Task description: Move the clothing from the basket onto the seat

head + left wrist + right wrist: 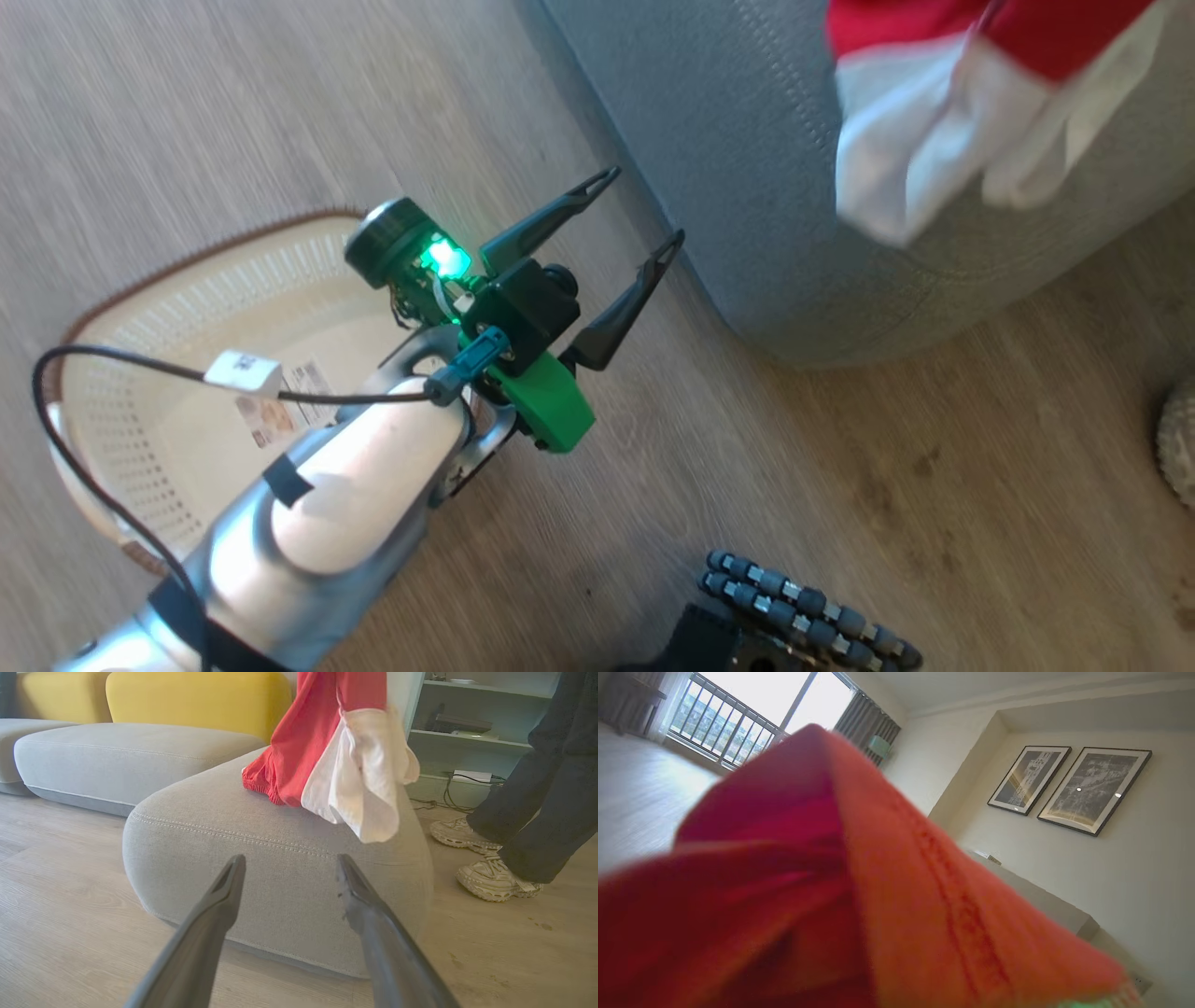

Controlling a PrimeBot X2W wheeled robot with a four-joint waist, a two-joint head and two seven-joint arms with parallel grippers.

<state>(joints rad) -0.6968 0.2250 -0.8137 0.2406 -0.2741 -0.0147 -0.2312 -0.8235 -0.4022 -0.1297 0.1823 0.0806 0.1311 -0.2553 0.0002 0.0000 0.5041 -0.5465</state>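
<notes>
The left gripper hung mid-frame with jaws released, between basket and seat; the right gripper's jaws clenched the clothing, dangling at upper right.

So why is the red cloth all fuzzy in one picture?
Right wrist view: the clothing sits too close, so it is out of focus; the window glares white. Head view: its white part is smeared, and a green light glows. Left wrist view: the seat looks sharp, evenly lit.
</notes>
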